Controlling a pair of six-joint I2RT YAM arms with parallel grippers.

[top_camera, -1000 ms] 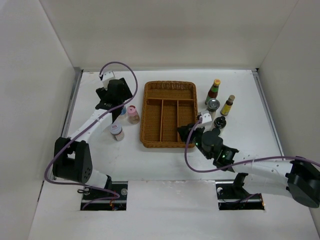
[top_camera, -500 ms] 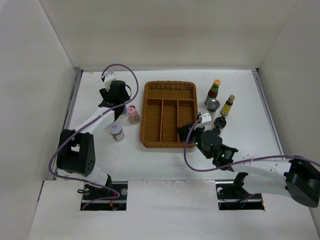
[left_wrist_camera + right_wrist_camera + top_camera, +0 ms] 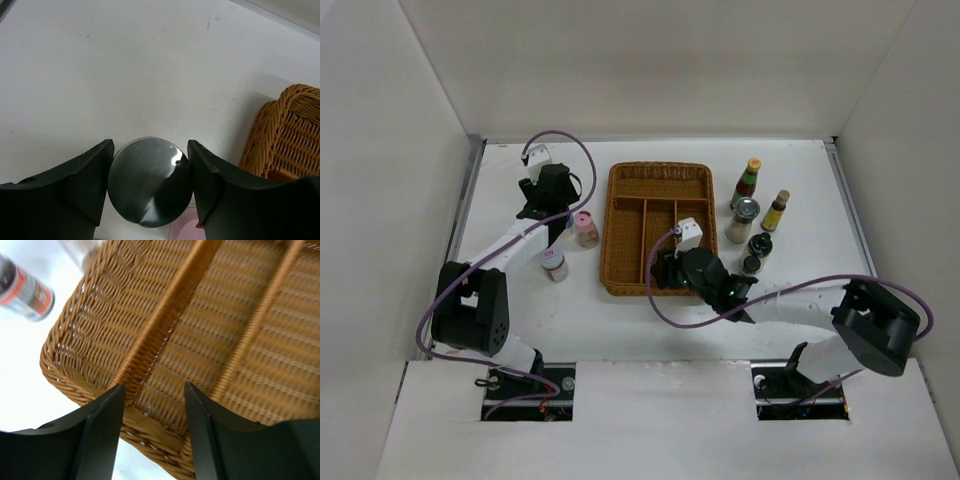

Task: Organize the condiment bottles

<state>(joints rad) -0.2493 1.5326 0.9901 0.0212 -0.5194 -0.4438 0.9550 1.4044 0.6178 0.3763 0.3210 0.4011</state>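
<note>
1. Right claw (image 3: 152, 387): the fingers are spread with nothing between them. In the earlier overhead frames it hung by the tray's right wall; it has now shifted left, over the tray's near edge.
2. Wicker tray (image 3: 611, 230): it lies directly under the right claw. The right wrist view shows one divider running up between the fingers. In the overhead view the wrist covers that spot.
3. Red-label jar (image 3: 554, 264): it stands left of the right claw, apart from the tray. In the right wrist view it is blurred and cut off by the frame edge.
4. Left claw (image 3: 150, 145): it is pinching the grey-capped bottle (image 3: 150, 187), with a finger pressed to each side of the cap. Its position matches the frame half a second earlier.
5. From overhead, the left claw hides most of that bottle.
6. Pink-lidded jar (image 3: 585, 228): it sits just right of the left claw, between it and the tray. The left wrist view shows only a sliver.
7. Far right of the right claw stand a silver-lidded jar (image 3: 745, 212), a tall sauce bottle (image 3: 748, 183), a smaller sauce bottle (image 3: 776, 211) and two dark jars (image 3: 760, 245). The arm no longer covers them.
</note>
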